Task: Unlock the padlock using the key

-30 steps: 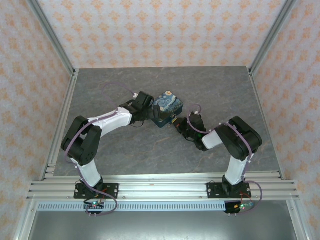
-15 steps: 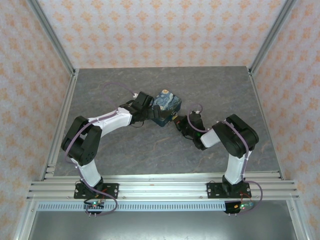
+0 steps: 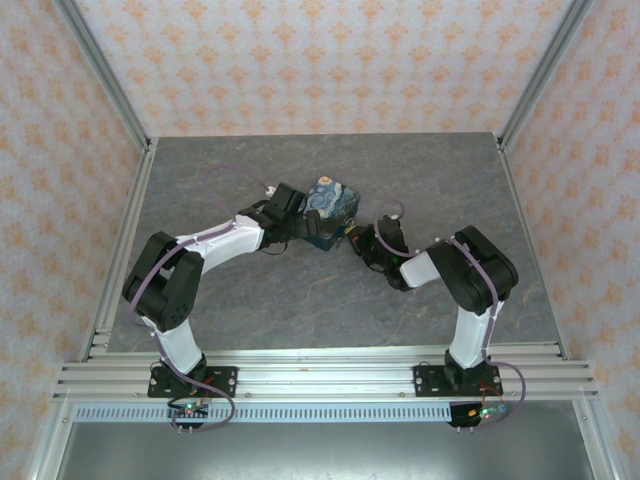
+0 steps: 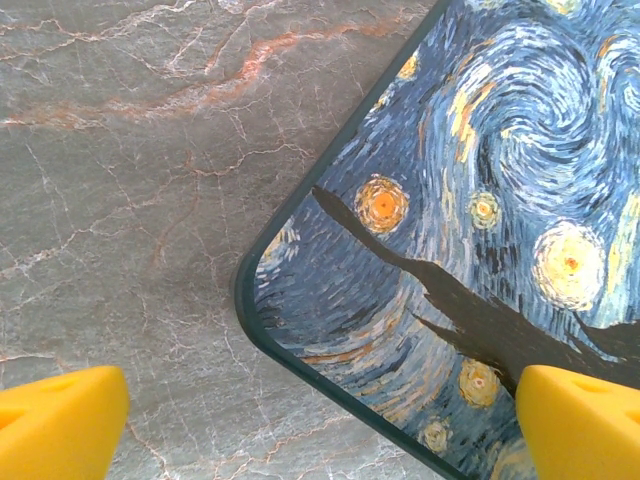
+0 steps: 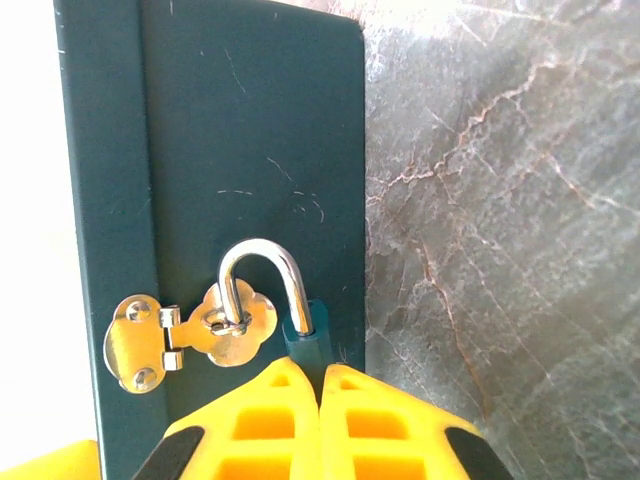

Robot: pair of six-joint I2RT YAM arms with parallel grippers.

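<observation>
Two yellow fingers [image 5: 250,425] of the right gripper [image 5: 320,400] are pressed flat together, with no gap along their seam. Whether the key is pinched between them cannot be told. Just past their tips, and touching or nearly touching them, sits the padlock [image 5: 302,342]. Only a sliver of its teal body shows above the fingertips. Its silver shackle [image 5: 260,247] arches away from the jaws and passes through the staple of a gold hasp [image 5: 225,322], which lies to the left of the tips. Lock and hasp hang on the dark teal side wall of a tin box [image 5: 250,120]. To the right of the jaws the grey marbled table [image 5: 500,200] runs on.

The left gripper [image 4: 320,420] is spread wide, one yellow fingertip [image 4: 60,420] low on the left and the other low on the right. Between them lies a rounded corner of the box lid [image 4: 480,200], printed with a swirling starry-night painting. The left tip hangs over bare table. The right tip overlaps the lid, though contact cannot be judged.

From above, the left gripper [image 3: 298,228] meets the box [image 3: 333,203] on its left side and the right gripper [image 3: 358,243] on its near right side.
</observation>
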